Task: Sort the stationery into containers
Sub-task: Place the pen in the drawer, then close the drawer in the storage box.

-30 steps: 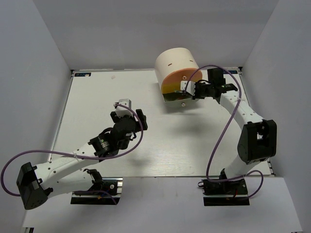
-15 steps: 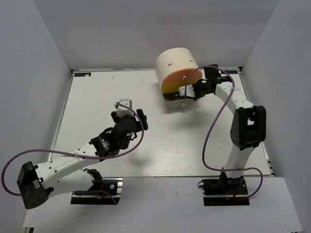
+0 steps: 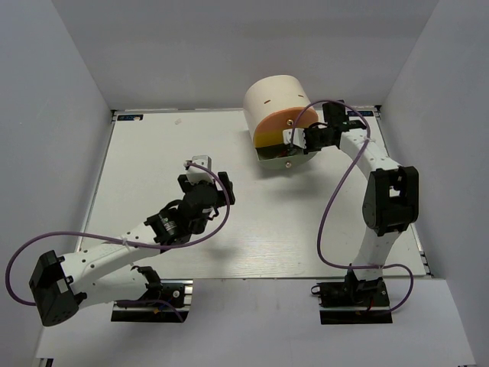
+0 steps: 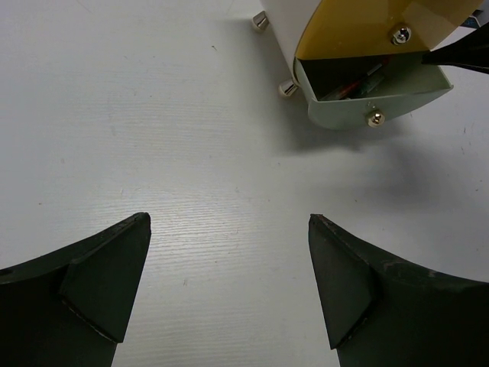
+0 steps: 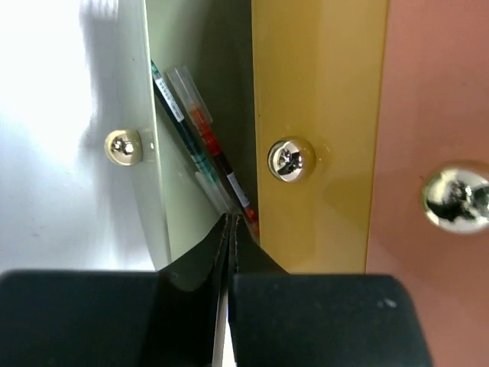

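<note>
The cream cylindrical desk unit (image 3: 275, 98) lies at the back of the table, its round face banded orange, yellow and pale green. Its pale green bottom drawer (image 4: 380, 97) (image 5: 157, 92) is pulled open. Stationery (image 5: 197, 138) (image 4: 354, 84) lies inside it: a thin dark pen and a dark-bodied one with red-orange ends. My right gripper (image 5: 231, 219) (image 3: 289, 144) is shut, with nothing visible between its jaws. Its tips sit over the open drawer, just beside the pens. My left gripper (image 4: 229, 222) (image 3: 203, 173) hangs open over bare table, well short of the unit.
The yellow drawer (image 5: 325, 92) and the orange drawer (image 5: 435, 92) are closed, each with a small metal knob; the green drawer's knob (image 5: 123, 147) faces outward. Grey walls enclose the white table (image 3: 153, 153). The unit's small metal feet (image 4: 287, 88) rest on the table.
The right arm's elbow has swung in, with its gripper staying at the drawer. The left gripper has drifted slightly right, still open.
</note>
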